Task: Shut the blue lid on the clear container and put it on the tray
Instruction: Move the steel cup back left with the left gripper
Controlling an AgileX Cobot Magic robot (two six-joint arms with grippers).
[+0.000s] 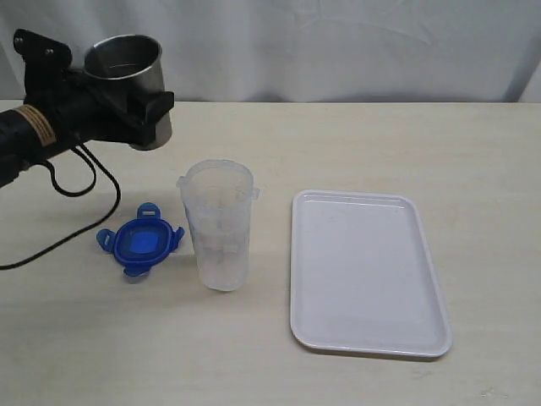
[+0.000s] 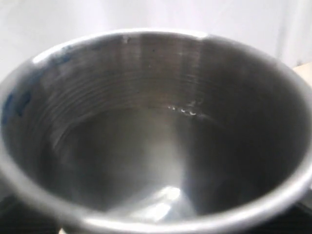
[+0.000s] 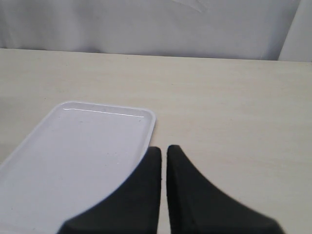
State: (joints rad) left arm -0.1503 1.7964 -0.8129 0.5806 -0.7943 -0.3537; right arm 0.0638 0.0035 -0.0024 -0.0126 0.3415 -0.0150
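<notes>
The clear container [image 1: 219, 228] stands upright and uncovered near the middle of the table. To its left the blue lid [image 1: 140, 241] lies flat on the table, apart from it. The white tray [image 1: 363, 271] lies to the container's right with nothing on it. At the far left, my left gripper [image 1: 135, 97] is closed around a steel cup [image 1: 125, 72], whose inside fills the left wrist view [image 2: 146, 146]. My right gripper [image 3: 164, 148] is shut with nothing in it, up in the air; it is out of the exterior view.
A black cable [image 1: 59, 182] loops from the left arm down onto the table left of the lid. A white curtain [image 1: 338, 42] closes off the back edge of the table.
</notes>
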